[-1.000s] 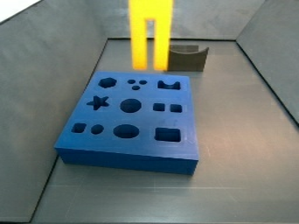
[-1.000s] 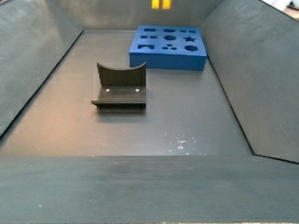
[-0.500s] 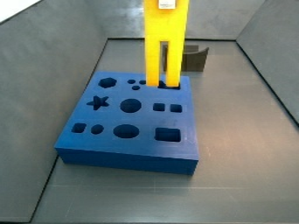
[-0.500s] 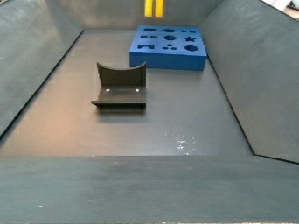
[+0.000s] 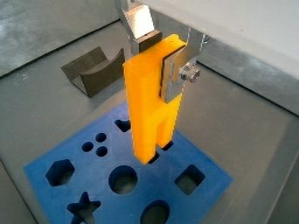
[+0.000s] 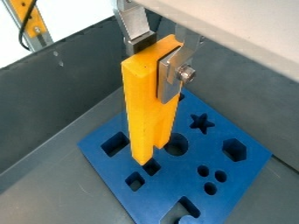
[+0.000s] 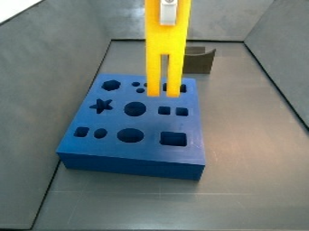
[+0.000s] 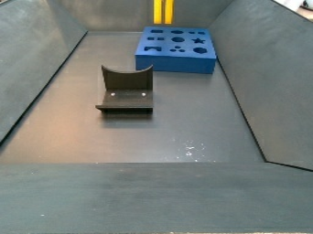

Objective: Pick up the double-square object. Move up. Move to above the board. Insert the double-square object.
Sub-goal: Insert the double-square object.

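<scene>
The end effector (image 5: 160,61) is clamped on the upper end of the double-square object (image 5: 152,109). In both wrist views a silver finger plate (image 6: 177,72) presses flat against one side face of the yellow-orange piece, and a second plate (image 6: 139,26) stands at the opposite side near its top.

The double-square object hangs upright, with its joined end up in the grip and its two prongs pointing down. In a side view (image 7: 165,50) it occupies the upper centre of the frame, and the gap between the two prongs shows along its lower half. The prong tips are in the air well above the board (image 7: 133,122). The tips have not entered any opening. In a side view (image 8: 163,11) only the lower part of the piece appears, at the top edge of the frame, above the far side of the board (image 8: 178,49).

The board lies flat on the counter (image 8: 146,137), with star, round and square holes in its top face. The fixture (image 8: 124,90) stands on the counter in the centre left of that side view, well apart from the board. In a side view it shows as a dark block (image 7: 197,60) behind the board, to the right of the held piece.
</scene>
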You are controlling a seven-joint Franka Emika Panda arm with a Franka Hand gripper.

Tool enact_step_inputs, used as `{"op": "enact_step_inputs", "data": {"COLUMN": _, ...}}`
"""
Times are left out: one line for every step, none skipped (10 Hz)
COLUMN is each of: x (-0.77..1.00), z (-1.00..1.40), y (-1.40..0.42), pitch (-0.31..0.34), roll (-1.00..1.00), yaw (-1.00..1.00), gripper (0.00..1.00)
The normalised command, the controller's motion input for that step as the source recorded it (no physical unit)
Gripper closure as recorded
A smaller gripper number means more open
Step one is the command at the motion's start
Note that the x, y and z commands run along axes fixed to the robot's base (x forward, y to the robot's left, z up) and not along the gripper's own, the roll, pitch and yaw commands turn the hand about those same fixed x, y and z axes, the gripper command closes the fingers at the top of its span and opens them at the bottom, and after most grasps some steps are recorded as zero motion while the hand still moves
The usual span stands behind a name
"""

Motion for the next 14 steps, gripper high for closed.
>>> {"op": "enact_step_inputs", "data": {"x": 0.17, "z": -0.25, "y": 0.01, "pitch": -0.009, "roll": 0.12, "yaw": 0.05, "gripper": 1.0}}
{"op": "enact_step_inputs", "data": {"x": 0.24, "z": -0.3, "y": 0.0, "pitch": -0.01, "roll": 0.13, "yaw": 0.03, "gripper": 1.0}}
{"op": "enact_step_inputs", "data": {"x": 0.26, "z": -0.31, "y": 0.01, "pitch": -0.019, "roll": 0.14, "yaw": 0.04, "gripper": 1.0}}
{"op": "enact_step_inputs", "data": {"x": 0.29, "z": -0.29, "y": 0.01, "pitch": -0.009, "roll": 0.14, "yaw": 0.06, "gripper": 1.0}}
{"op": "enact_step_inputs", "data": {"x": 0.25, "z": -0.27, "y": 0.0, "pitch": -0.014, "roll": 0.13, "yaw": 0.04, "gripper": 1.0}}
{"op": "enact_step_inputs", "data": {"x": 0.03, "z": -0.01, "y": 0.01, "pitch": -0.036, "roll": 0.0, "yaw": 0.0, "gripper": 1.0}}
{"op": "enact_step_inputs", "data": {"x": 0.0, "z": -0.01, "y": 0.0, "pitch": 0.0, "roll": 0.0, "yaw": 0.0, "gripper": 1.0}}
{"op": "enact_step_inputs", "data": {"x": 0.03, "z": -0.08, "y": 0.0, "pitch": 0.0, "roll": 0.02, "yaw": 0.0, "gripper": 1.0}}
{"op": "enact_step_inputs", "data": {"x": 0.27, "z": -0.24, "y": 0.0, "pitch": 0.014, "roll": 0.11, "yaw": 0.06, "gripper": 1.0}}
{"op": "enact_step_inputs", "data": {"x": 0.27, "z": -0.39, "y": 0.0, "pitch": 0.0, "roll": 0.2, "yaw": 0.1, "gripper": 1.0}}
{"op": "enact_step_inputs", "data": {"x": 0.0, "z": -0.03, "y": 0.0, "pitch": 0.0, "roll": 0.02, "yaw": 0.0, "gripper": 1.0}}
{"op": "enact_step_inputs", "data": {"x": 0.0, "z": -0.02, "y": 0.0, "pitch": 0.0, "roll": 0.0, "yaw": 0.0, "gripper": 1.0}}
{"op": "enact_step_inputs", "data": {"x": 0.0, "z": -0.15, "y": 0.0, "pitch": 0.0, "roll": 0.01, "yaw": 0.0, "gripper": 1.0}}
{"op": "enact_step_inputs", "data": {"x": 0.0, "z": -0.19, "y": 0.0, "pitch": 0.0, "roll": 0.04, "yaw": 0.0, "gripper": 1.0}}
